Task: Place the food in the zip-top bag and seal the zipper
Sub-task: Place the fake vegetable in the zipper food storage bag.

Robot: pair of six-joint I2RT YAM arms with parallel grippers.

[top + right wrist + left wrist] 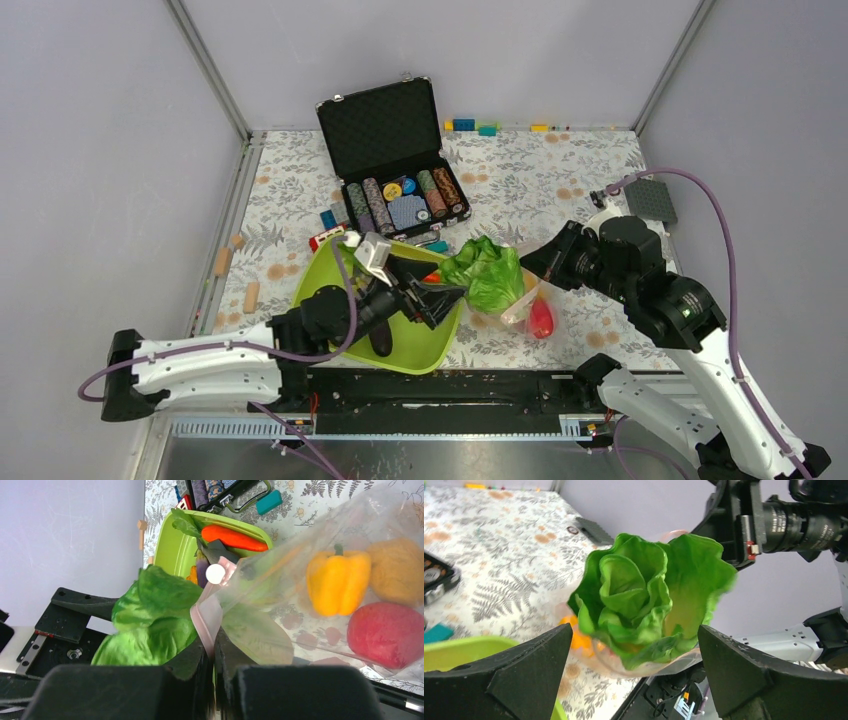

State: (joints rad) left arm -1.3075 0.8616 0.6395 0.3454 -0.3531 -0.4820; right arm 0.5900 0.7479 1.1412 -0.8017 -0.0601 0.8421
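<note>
The green lettuce [490, 272] sits half in the mouth of the clear zip-top bag [525, 305], between the arms. My left gripper [455, 303] is open just left of it; in the left wrist view the lettuce [649, 595] lies ahead between the wide-apart jaws of that gripper [634, 655]. My right gripper [212, 652] is shut on the pinkish zipper [207, 615] and holds the mouth up. Inside the bag are the yellow pepper [337, 582], orange fruit [397, 570] and red apple [387, 635]. The carrot [232, 537] and eggplant [201, 567] lie in the lime-green tray [172, 550]. The fish is out of view.
An open black case of poker chips [395, 150] stands behind the tray [330, 280]. Small coloured blocks [470, 125] lie along the back edge, wooden pegs [235, 270] at the left, and a grey pad [652, 200] at the right.
</note>
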